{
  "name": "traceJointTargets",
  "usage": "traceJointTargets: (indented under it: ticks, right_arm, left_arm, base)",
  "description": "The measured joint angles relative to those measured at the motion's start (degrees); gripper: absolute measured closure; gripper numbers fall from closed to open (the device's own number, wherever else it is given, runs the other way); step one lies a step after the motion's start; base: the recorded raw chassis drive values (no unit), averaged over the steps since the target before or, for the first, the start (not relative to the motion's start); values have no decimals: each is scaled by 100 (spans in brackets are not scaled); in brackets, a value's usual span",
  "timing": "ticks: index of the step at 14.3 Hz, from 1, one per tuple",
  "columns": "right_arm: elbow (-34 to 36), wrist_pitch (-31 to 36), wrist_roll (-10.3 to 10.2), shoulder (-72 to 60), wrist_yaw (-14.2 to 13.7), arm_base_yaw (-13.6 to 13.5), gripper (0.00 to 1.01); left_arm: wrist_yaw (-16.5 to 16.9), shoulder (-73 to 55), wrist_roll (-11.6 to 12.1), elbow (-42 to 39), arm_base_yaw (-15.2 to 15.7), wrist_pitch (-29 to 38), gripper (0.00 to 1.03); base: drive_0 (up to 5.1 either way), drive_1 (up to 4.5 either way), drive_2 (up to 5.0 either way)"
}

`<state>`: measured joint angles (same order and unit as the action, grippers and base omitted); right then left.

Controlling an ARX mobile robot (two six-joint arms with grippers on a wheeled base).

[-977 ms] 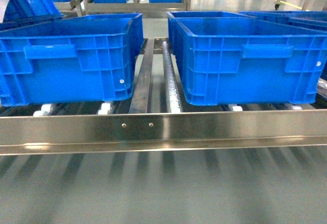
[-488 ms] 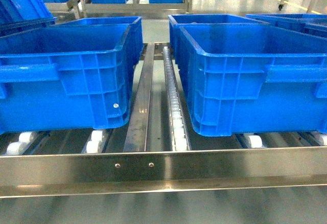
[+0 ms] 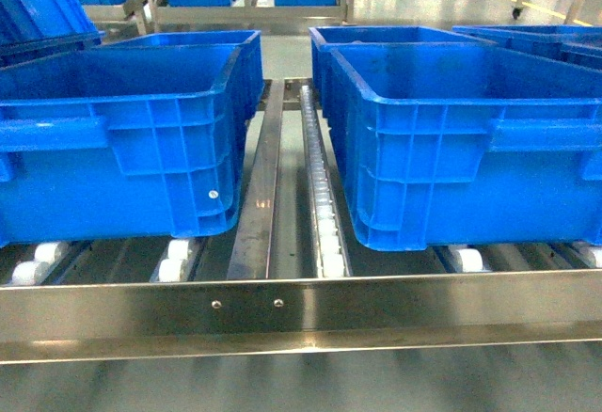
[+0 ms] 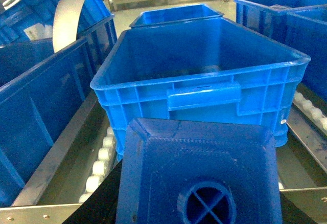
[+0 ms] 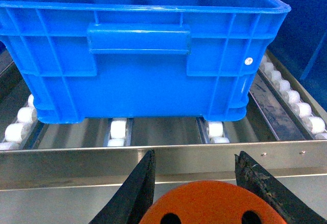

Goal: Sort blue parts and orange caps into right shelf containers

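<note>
Evidently early in the job, judging by the crate floors: nothing to be seen lying in the left crate or the right crate from the head view, though with much of both floors hidden behind the near walls. Holding one blue part in the left claw, dark fingers closed against its two sides, low and near in the left wrist view, short of the crate ahead. Clamping one orange cap in the right claw, on the near side of the front rail, not yet over any crate. Left to do, then: carrying both loads over and dropping them, plus any further pieces out of sight.

For room: needs lifting over the rail first, then over a tall crate rim. Open tops wide, far wider than either load. Narrow gap between the crates, taken up by the roller track; best avoided when releasing. More crates crowding far behind and to the sides of the shelf.
</note>
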<state>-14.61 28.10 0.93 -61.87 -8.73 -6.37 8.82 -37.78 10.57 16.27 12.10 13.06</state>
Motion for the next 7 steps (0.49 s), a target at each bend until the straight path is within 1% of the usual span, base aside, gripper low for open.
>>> traceJointTargets:
  ticks: [7]
  right_arm:
    - [0,0,0,0,0,0,60]
  left_arm:
    - [0,0,0,0,0,-2,58]
  base:
    - [0,0,0]
